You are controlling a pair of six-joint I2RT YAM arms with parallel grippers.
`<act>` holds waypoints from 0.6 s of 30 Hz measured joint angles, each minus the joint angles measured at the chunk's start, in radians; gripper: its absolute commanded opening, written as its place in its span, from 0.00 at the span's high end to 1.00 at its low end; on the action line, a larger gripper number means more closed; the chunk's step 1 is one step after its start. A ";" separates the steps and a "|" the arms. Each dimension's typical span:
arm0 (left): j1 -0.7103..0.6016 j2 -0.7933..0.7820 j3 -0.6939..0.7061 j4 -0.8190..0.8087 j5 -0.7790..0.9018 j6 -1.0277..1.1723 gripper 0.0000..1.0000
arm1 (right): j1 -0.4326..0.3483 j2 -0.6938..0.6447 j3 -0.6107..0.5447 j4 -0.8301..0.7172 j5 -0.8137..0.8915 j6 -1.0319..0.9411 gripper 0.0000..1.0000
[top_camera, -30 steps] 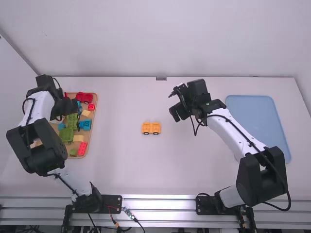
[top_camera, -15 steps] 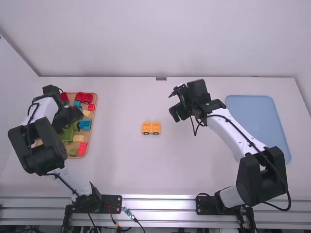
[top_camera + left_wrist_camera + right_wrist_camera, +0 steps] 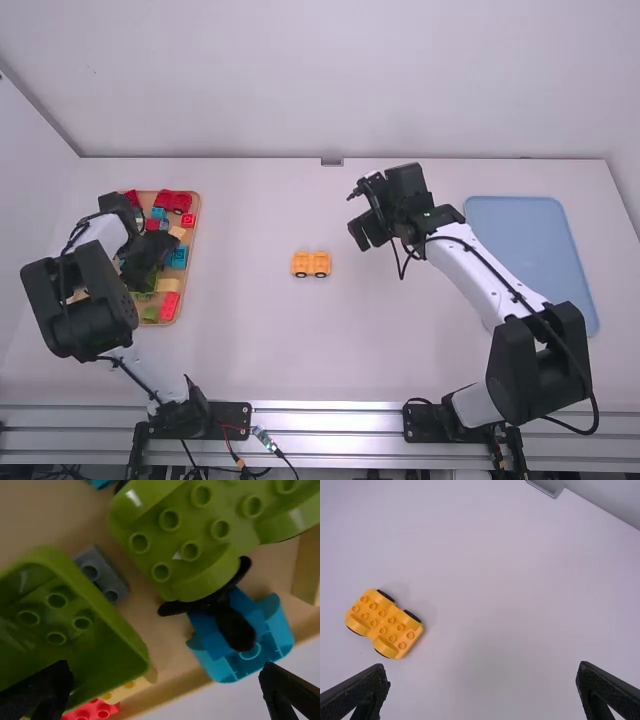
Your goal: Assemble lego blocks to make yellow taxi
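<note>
My left gripper (image 3: pixel 150 255) is low over the parts tray in the high view, hiding some of the blocks. In the left wrist view this gripper (image 3: pixel 167 685) is open, its fingers wide apart above a green tub block (image 3: pixel 105 645), a green car base (image 3: pixel 185 535) and a blue block (image 3: pixel 240 630). On the middle of the table stands a yellow wheeled base (image 3: pixel 311 264). My right gripper (image 3: pixel 368 232) is held to the right of that base and farther back. The right wrist view has this gripper (image 3: pixel 482 685) open and empty, with the yellow base (image 3: pixel 385 622) beyond its fingers, studs up.
The wooden tray (image 3: pixel 197 232) at the left also holds a red car base (image 3: pixel 174 201), red bricks (image 3: pixel 170 305) and tan bricks (image 3: pixel 163 285). A flat blue tray (image 3: pixel 530 250) lies at the right, beside the right arm's links.
My left gripper has moved right and somewhat toward the camera, over the tray's lower middle. The right arm and the yellow base have stayed put.
</note>
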 measured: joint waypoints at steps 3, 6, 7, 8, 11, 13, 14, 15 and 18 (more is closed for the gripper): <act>0.000 0.000 0.001 -0.022 -0.002 -0.054 0.01 | 0.000 0.000 0.000 0.000 0.000 0.000 0.01; 0.000 0.000 0.014 -0.057 -0.020 -0.070 0.01 | 0.000 0.000 0.000 -0.001 0.000 0.004 0.01; 0.000 0.000 0.025 -0.077 -0.032 -0.076 0.01 | 0.000 0.000 0.000 -0.001 0.000 0.001 0.01; -0.001 0.000 0.043 -0.103 -0.046 -0.082 0.01 | 0.000 0.000 0.000 -0.001 0.000 0.001 0.01; -0.005 0.000 0.092 -0.157 -0.079 -0.088 0.01 | 0.000 0.000 0.000 -0.001 0.000 0.000 0.01; -0.006 0.000 0.128 -0.191 -0.093 -0.089 0.01 | 0.000 0.000 0.000 0.000 0.000 0.003 0.01; -0.007 0.000 0.146 -0.205 -0.093 -0.090 0.01 | 0.000 0.000 0.000 0.000 0.000 0.001 0.01; -0.007 0.000 0.156 -0.210 -0.092 -0.090 0.01 | 0.000 0.000 0.000 0.000 0.000 0.000 0.01; -0.007 0.000 0.195 -0.227 -0.049 -0.092 0.01 | 0.000 0.000 0.000 -0.001 0.000 0.000 0.01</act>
